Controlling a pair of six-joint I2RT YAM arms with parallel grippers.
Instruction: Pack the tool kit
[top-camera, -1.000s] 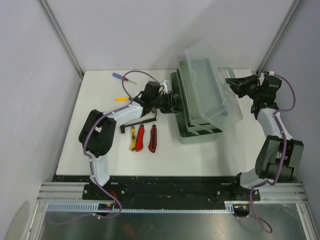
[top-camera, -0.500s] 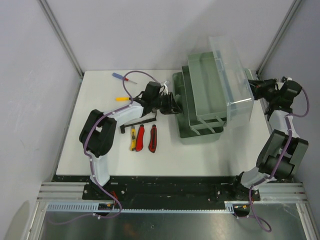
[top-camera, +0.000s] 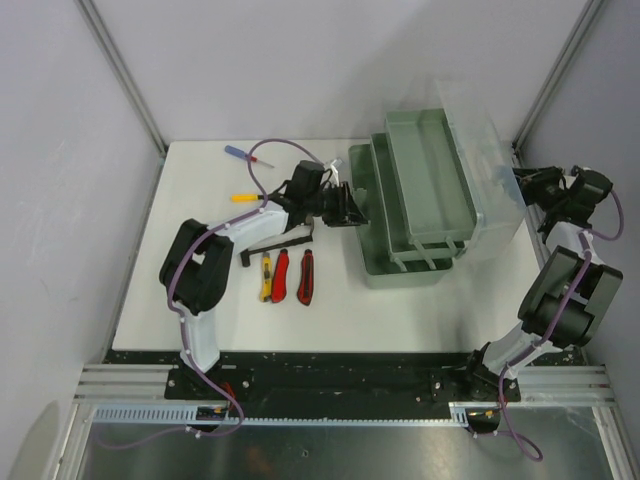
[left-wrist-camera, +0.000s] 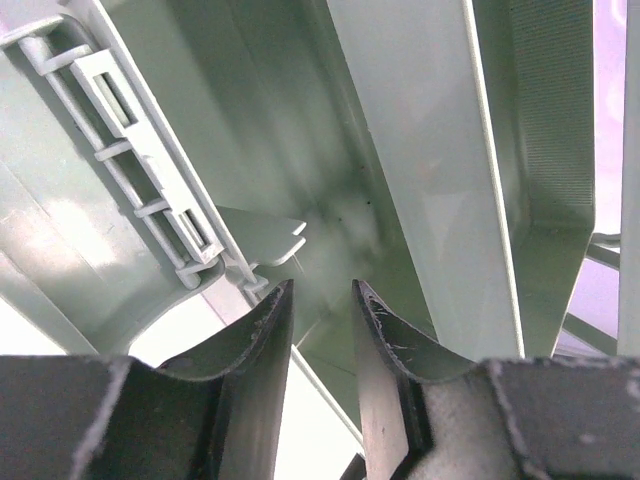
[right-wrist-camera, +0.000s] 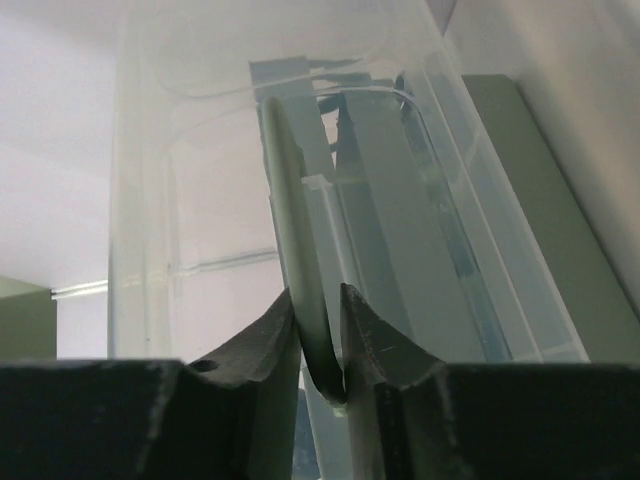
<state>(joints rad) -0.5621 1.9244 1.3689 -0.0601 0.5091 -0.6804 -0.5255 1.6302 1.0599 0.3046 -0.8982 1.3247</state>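
Note:
The grey-green toolbox (top-camera: 398, 262) stands at the right of the table, its inner tray (top-camera: 428, 180) showing. Its translucent lid (top-camera: 492, 165) is swung open to the right. My right gripper (top-camera: 527, 183) is at the lid's handle; in the right wrist view the fingers (right-wrist-camera: 320, 330) are on either side of the thin grey-green handle. My left gripper (top-camera: 347, 206) sits at the toolbox's left side (left-wrist-camera: 330, 120), its fingers (left-wrist-camera: 322, 292) a narrow gap apart with nothing between them. A black hammer (top-camera: 276, 243), a yellow knife (top-camera: 266, 277) and two red knives (top-camera: 281, 275) (top-camera: 305, 277) lie left of the box.
A blue-handled screwdriver (top-camera: 240, 153) and a yellow-handled one (top-camera: 244, 198) lie at the table's back left. Grey walls close in the table at the back and both sides. The right arm is close to the right wall.
My right gripper has drawn the lid from over the toolbox to the right, swinging it further open. The toolbox shifted slightly right. My left gripper has stayed at the box's left side.

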